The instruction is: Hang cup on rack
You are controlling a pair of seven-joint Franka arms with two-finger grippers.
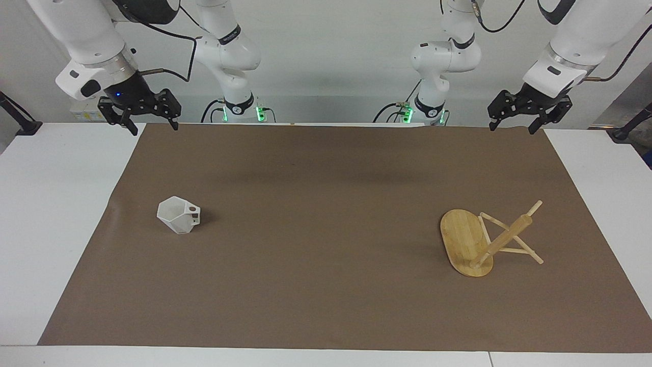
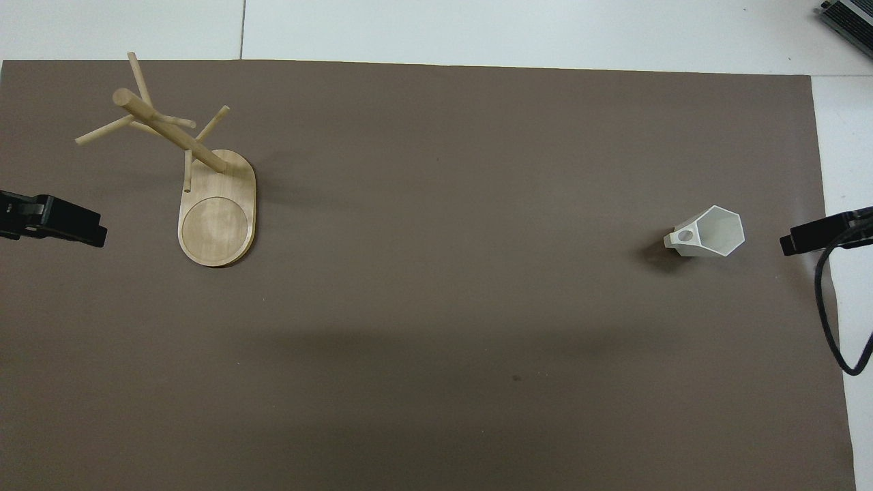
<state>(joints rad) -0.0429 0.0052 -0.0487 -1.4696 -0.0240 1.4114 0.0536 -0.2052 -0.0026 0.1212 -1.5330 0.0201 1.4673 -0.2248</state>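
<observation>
While both claws hang wide and empty, left claw (image 1: 513, 127) upper right, right claw (image 1: 154, 125) upper left, the cup (image 1: 179, 215) could roll when gripped, missing the rack (image 1: 466, 241).

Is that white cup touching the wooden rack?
Apart. The facing view shows the cup and the rack at separate ends of the brown mat.

No legible text, label, brand, number or sign was found in either view. The band markings on the arm joints are too small to read. The cup (image 1: 179, 214), the rack (image 1: 466, 248) and the brown mat (image 1: 326, 229) carry no visible lettering.
</observation>
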